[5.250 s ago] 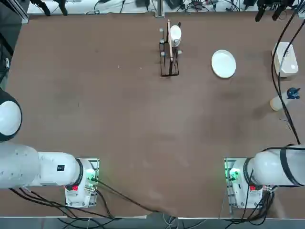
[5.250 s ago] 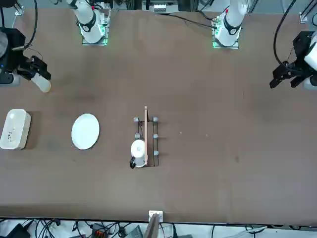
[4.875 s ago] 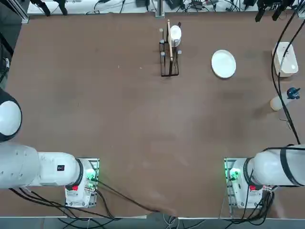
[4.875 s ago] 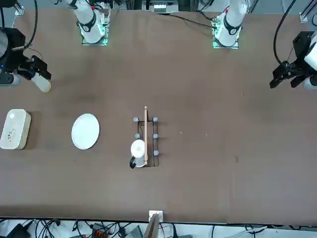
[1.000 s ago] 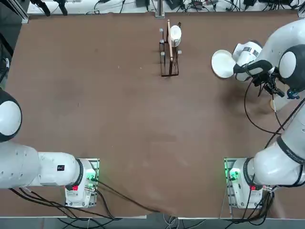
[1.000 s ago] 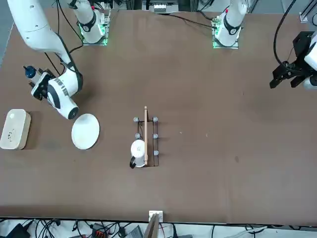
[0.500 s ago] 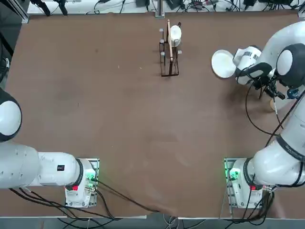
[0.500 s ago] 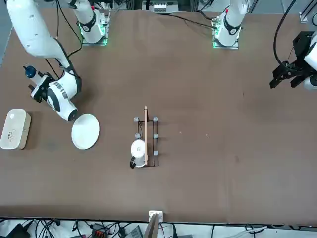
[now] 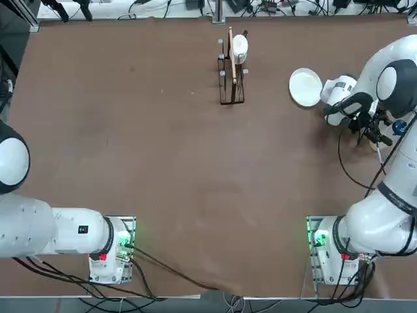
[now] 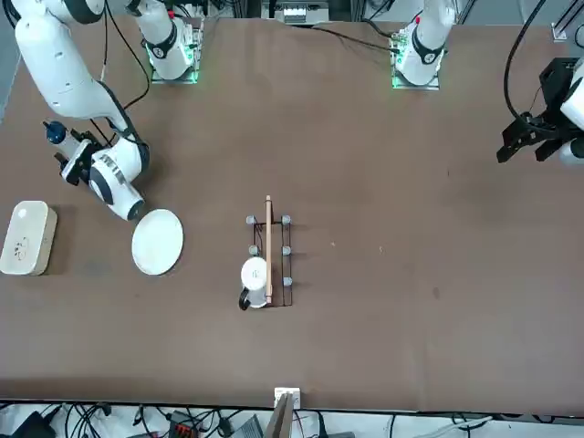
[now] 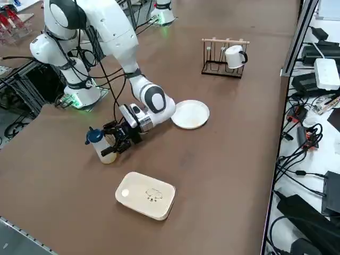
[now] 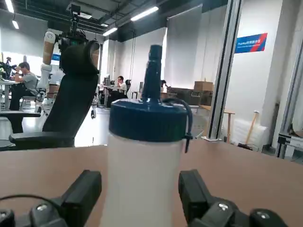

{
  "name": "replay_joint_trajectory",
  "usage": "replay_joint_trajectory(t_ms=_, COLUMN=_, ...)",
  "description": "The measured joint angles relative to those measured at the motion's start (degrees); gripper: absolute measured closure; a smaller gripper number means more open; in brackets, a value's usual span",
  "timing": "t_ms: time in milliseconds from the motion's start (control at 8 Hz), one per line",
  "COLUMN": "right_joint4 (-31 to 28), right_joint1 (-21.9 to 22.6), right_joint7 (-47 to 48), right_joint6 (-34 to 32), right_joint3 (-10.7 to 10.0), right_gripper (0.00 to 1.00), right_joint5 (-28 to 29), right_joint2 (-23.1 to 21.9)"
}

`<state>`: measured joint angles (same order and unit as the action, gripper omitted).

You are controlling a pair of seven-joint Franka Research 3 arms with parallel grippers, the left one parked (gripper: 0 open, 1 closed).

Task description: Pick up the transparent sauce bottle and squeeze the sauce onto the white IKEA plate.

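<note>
My right arm reaches out low over the table [image 9: 163,163], bent at the elbow, with the forearm sloping down and the wrist turned so that my pincer [image 11: 118,139] points level, not downward, at the transparent sauce bottle [image 11: 99,144]. From the right side view the white wrist sits just beside the white IKEA plate [image 11: 189,113], and the dark hand stretches away from it toward the bottle.

My pincer stands wide, one finger [image 12: 81,194] on each side of the bottle's pale body, which fills the gap between them. Whether the pads already touch the plastic I cannot tell; a sliver of table seems to show on either side. The bottle stands upright on the table, dark blue cap [image 12: 147,118] on top with its thin nozzle pointing straight up, near the table's edge on my right. The plate lies flat and bare nearby, further in toward the table's middle, well apart from the bottle.

A cream rounded box [image 11: 145,195] lies beyond the bottle, near the table's corner; it has a small mark on its lid that I cannot read. At the far edge a dark wire rack [image 9: 230,72] holds a white cup [image 9: 240,45].

In the room behind the bottle a blue sign [image 12: 252,43] hangs on a white wall; its white lettering is too small for me to read.
</note>
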<state>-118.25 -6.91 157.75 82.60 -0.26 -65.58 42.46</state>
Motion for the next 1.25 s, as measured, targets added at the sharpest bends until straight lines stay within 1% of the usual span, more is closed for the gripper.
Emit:
replay_joint_trajectory(t_ms=125, right_joint4=-0.82, right_joint1=-0.31, right_joint7=0.19, right_joint6=-0.01, right_joint3=-0.01, right_gripper=0.02, right_joint5=-0.27, right_joint2=-0.01)
replay_joint_trajectory(t_ms=375, right_joint4=-1.24, right_joint1=-0.28, right_joint7=0.54, right_joint6=-0.03, right_joint3=0.04, right_gripper=0.19, right_joint5=-0.6, right_joint2=-0.05)
replay_joint_trajectory(t_ms=500, right_joint4=-1.12, right_joint1=-0.13, right_joint7=0.57, right_joint6=-0.04, right_joint3=0.16, right_gripper=0.38, right_joint5=-0.84, right_joint2=-0.17)
replay_joint_trajectory(t_ms=625, right_joint4=-0.47, right_joint1=0.25, right_joint7=0.57, right_joint6=0.0, right_joint3=0.37, right_gripper=0.42, right_joint5=-1.03, right_joint2=-0.4)
replay_joint_trajectory(t_ms=875, right_joint4=2.48, right_joint1=2.11, right_joint7=-0.63, right_joint6=-0.13, right_joint3=0.99, right_gripper=0.42, right_joint5=-1.08, right_joint2=-2.05)
replay_joint_trajectory(t_ms=1125, right_joint4=4.9, right_joint1=4.1, right_joint7=-3.86, right_joint6=-0.74, right_joint3=2.11, right_gripper=0.42, right_joint5=-0.91, right_joint2=-5.98)
replay_joint_trajectory(t_ms=1250, right_joint4=6.02, right_joint1=4.69, right_joint7=-7.95, right_joint6=-0.7, right_joint3=3.42, right_gripper=0.49, right_joint5=0.4, right_joint2=-8.73)
